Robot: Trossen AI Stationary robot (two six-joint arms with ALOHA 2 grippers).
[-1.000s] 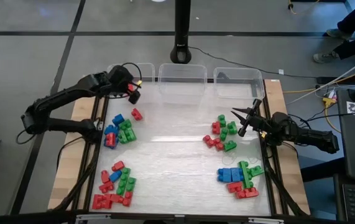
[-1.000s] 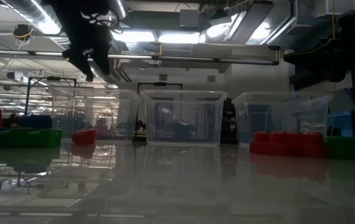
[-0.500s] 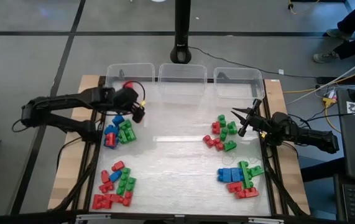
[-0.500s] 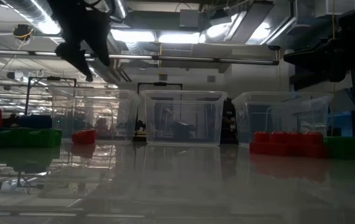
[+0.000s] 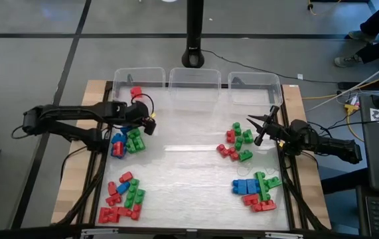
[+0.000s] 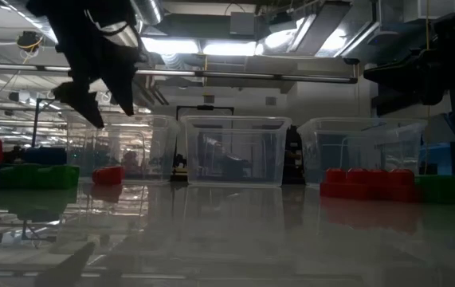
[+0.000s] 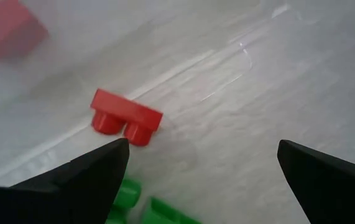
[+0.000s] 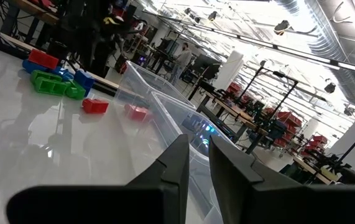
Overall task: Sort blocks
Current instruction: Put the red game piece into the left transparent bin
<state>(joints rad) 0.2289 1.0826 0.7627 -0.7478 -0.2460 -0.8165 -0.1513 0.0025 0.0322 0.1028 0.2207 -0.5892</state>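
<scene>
Left claw point(image 5: 151, 124): over the bench's point(image 5: 189, 166) far-left part, wide open, empty, above a lone red block point(image 7: 126, 117).
Right claw point(image 5: 261, 127): at the right edge, fingers almost together, holding nothing.
Blocks: mixed piles far left point(image 5: 128, 141), near left point(image 5: 124, 198), far right point(image 5: 237, 142), near right point(image 5: 257, 189).
Left bin point(image 5: 136, 78): one red block point(image 5: 135, 91) inside.

Glossy plastic blocks point(image 5: 127, 141), clear bins point(image 5: 192, 79)
</scene>
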